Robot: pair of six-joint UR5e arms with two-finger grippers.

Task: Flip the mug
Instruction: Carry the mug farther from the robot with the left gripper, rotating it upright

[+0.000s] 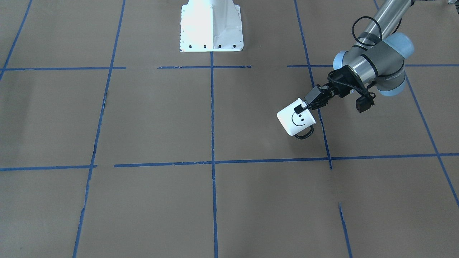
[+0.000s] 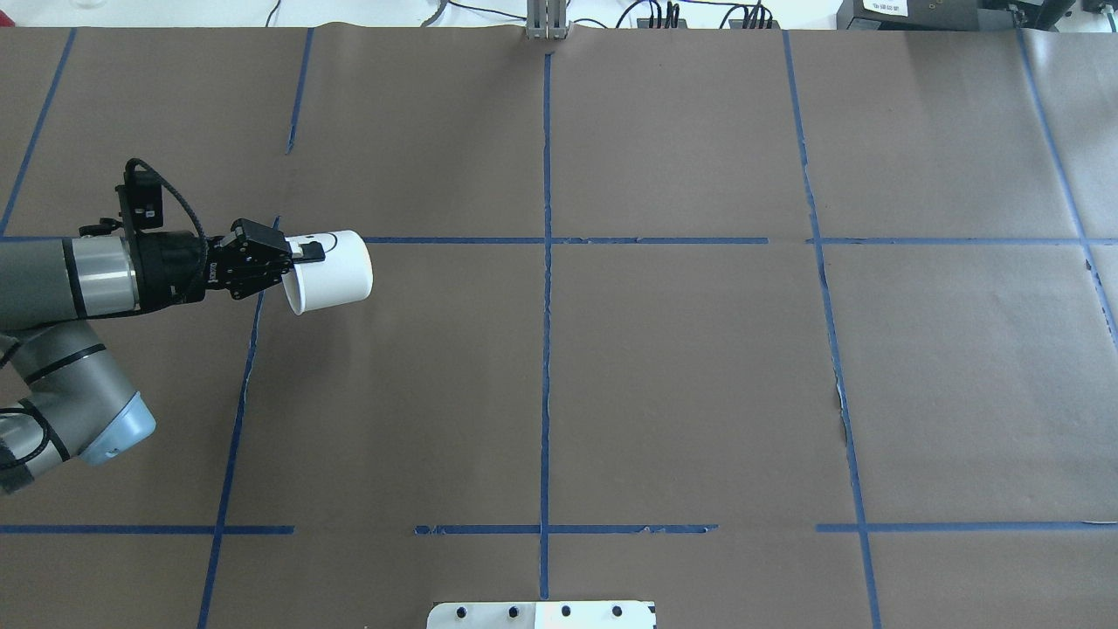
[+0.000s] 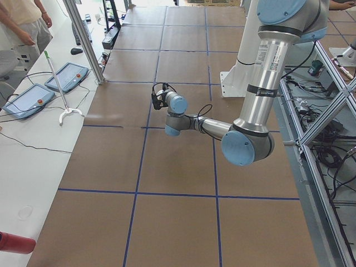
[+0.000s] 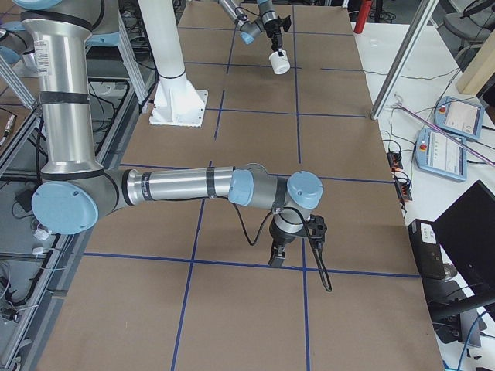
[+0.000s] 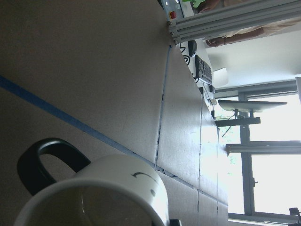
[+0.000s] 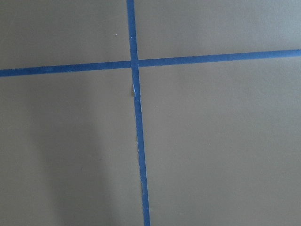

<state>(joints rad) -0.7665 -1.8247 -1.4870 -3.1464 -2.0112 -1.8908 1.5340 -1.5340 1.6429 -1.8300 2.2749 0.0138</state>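
The white mug [image 1: 294,122] with a black smiley face and dark loop handle [image 1: 304,134] is tipped on its side, its mouth towards the arm. My left gripper [image 1: 304,105] is shut on its rim, one finger outside the wall by the face. In the overhead view the mug [image 2: 334,271] sticks out to the right of the left gripper [image 2: 301,254]. The left wrist view shows the mug's rim, cream interior and handle [image 5: 110,190] close up. The mug [image 4: 280,63] appears held above the paper. My right gripper [image 4: 276,255] points down near the table; I cannot tell whether it is open.
Brown paper with a blue tape grid [image 2: 547,349] covers the table. The white robot base [image 1: 211,27] stands at the robot's edge. The right wrist view shows only a tape crossing [image 6: 133,63]. Operators' pendants [image 3: 28,100] lie on a side bench.
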